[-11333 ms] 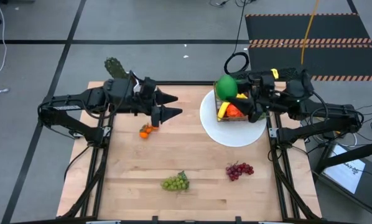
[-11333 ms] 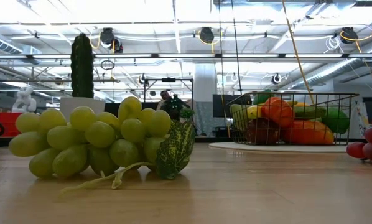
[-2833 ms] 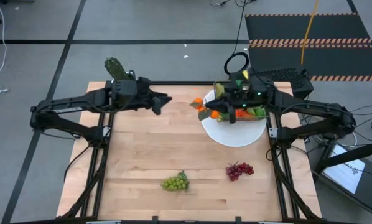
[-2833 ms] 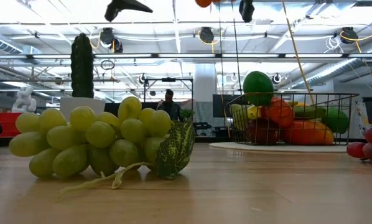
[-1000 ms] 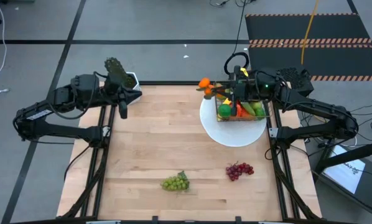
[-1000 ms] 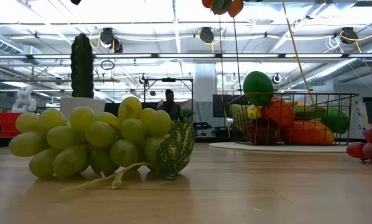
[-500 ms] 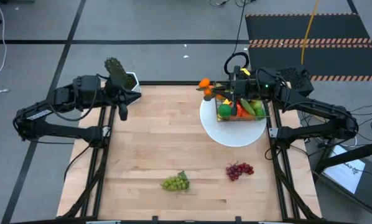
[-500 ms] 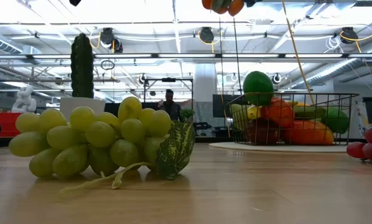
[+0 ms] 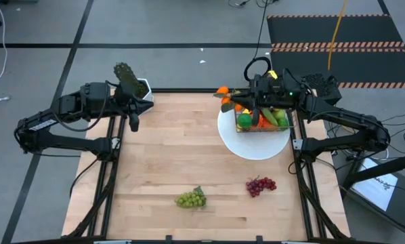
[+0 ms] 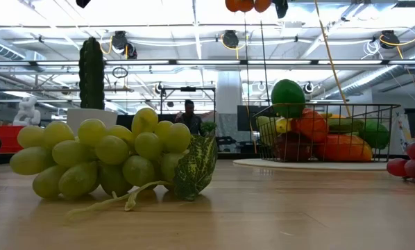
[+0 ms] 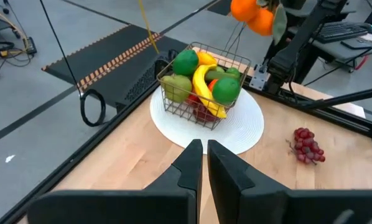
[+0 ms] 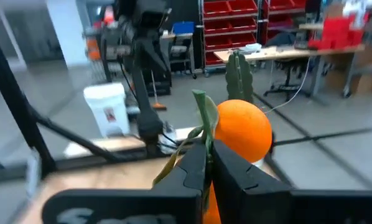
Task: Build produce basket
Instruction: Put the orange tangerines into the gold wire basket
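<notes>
The right gripper [image 12: 206, 163], pinched only on the leafy stem of the oranges [image 9: 224, 95], hangs them above the heaped basket [image 9: 262, 116] on its plate [image 9: 253, 146], so they may slip or roll off; left gripper [image 11: 201, 163] closed, idle.

White round plate [image 9: 255, 148] on wooden table [image 9: 189, 163] — potted cactus [image 9: 128, 76] at far-left corner.

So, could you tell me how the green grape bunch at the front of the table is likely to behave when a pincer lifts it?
The green grape bunch is many round grapes on thin stems, so it would probably sag and swing if lifted by one grape. It lies flat on the table with a leaf beside it, so rolling seems unlikely. The grapes look smooth and glossy, so a grip there might slip.
</notes>
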Controlling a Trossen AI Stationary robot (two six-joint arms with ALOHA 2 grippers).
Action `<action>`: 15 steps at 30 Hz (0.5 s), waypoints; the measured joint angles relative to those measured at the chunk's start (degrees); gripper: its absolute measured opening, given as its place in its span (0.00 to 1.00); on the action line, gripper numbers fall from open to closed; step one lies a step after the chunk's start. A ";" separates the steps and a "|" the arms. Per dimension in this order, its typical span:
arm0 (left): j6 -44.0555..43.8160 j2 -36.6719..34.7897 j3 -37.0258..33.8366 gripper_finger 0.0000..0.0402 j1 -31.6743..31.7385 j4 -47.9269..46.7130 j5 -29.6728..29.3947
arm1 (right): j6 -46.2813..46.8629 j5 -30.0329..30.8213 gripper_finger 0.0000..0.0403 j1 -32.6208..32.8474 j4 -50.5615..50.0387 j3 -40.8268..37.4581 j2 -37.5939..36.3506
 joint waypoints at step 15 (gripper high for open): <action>1.55 0.00 0.00 0.06 0.00 0.07 -0.11 | 33.90 6.05 0.02 0.07 4.25 0.00 0.00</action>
